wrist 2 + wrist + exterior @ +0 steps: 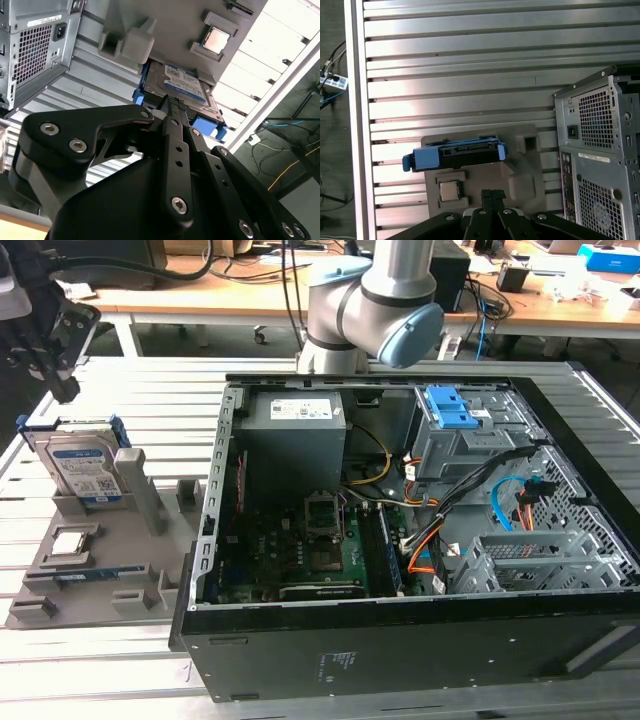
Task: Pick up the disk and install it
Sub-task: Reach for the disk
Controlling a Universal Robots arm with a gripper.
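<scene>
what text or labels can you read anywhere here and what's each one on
Nothing can be quoted: every text is too small or blurred to read.
White-and-blue barcode label on the disk: unreadable.
White label on the power supply: unreadable.
White sticker on the back of the computer case: unreadable.
Pale print on the black side panel, exterior view: unreadable.

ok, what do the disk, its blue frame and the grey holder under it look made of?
Disk: metal, likely; bare silver casing edge with a dull sheen, under a white-and-blue label.
Blue frame: plastic, probably; uniform saturated colour, moulded tabs, soft gloss.
Grey holder: looks like matte plastic; flat even grey, blocky slots, no glint.
</scene>
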